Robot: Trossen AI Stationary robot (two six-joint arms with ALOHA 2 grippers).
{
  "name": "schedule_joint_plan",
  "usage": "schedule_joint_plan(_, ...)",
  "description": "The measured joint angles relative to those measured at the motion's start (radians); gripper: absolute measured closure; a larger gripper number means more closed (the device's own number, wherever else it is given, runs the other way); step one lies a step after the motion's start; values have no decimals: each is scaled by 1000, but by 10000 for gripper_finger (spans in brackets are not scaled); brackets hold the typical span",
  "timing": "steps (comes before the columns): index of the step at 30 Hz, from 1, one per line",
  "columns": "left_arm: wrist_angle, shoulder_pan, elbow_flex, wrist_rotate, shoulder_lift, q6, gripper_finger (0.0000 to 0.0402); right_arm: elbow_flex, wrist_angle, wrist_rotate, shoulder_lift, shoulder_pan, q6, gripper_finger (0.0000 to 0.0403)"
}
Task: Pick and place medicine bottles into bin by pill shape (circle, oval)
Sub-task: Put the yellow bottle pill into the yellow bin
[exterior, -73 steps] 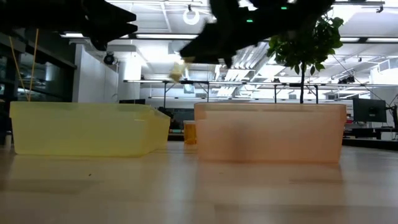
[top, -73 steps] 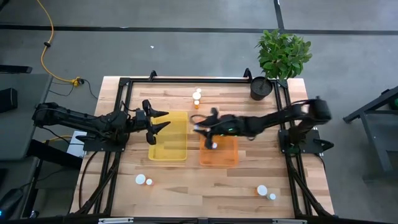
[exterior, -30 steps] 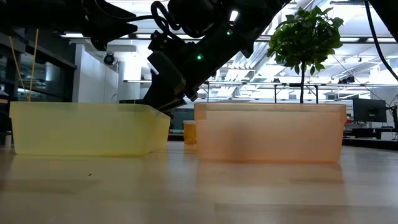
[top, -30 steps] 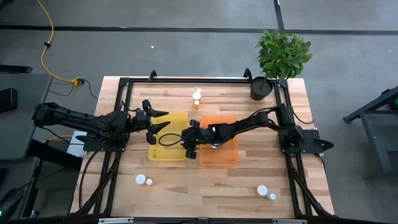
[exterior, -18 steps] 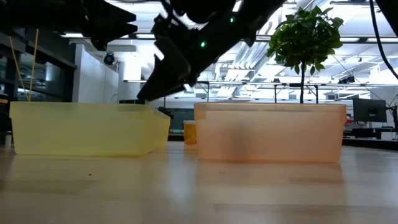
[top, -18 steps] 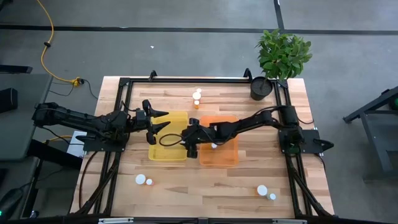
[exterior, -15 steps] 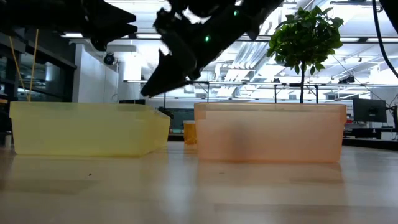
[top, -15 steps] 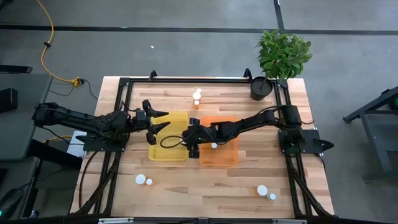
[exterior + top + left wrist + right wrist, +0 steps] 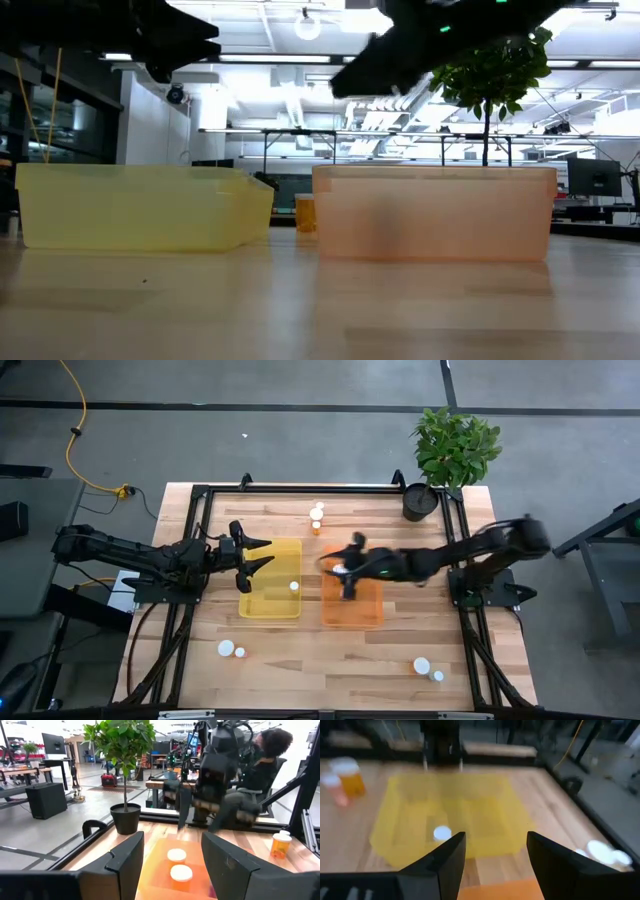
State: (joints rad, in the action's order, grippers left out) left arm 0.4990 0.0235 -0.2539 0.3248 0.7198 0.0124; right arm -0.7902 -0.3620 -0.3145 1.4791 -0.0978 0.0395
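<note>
A: Table [image 9: 270, 650] status, left side first?

B: Left gripper [image 9: 262, 554] hovers at the left edge of the yellow bin [image 9: 262, 608], fingers spread wide, nothing between them. One white-capped medicine bottle [image 9: 294, 586] lies inside the yellow bin, toward its right wall. Two bottles [image 9: 232, 650] stand on the wood near the front left corner.

A: Centre?

B: Three bottles [image 9: 317, 516] stand at the back of the table, behind the gap between the two bins. From the left wrist view, two white caps [image 9: 179, 864] show inside the orange bin [image 9: 366, 613]; the high view has the right arm across part of that bin.

A: Right gripper?

B: Right gripper [image 9: 343, 569] is blurred, above the back left part of the orange bin. Its own wrist view shows the fingers [image 9: 451, 857] set well apart and empty, facing the yellow bin.

A: Right side?

B: Two more bottles [image 9: 428, 669] stand near the front right corner. Potted plant [image 9: 452, 452] sits at the back right corner.
</note>
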Motion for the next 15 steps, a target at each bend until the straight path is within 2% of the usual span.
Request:
schedule_joint_plan(7,-9,0,0,-22,0,-7,213,255,-306,37,-250,-2,49,199)
schedule_joint_plan(11,-8,-1,0,-23,0,9,213,332,-422,38,-316,-2,49,199)
schedule_joint_plan(15,-5,0,0,-23,0,10,213,348,-431,37,-331,-2,43,199)
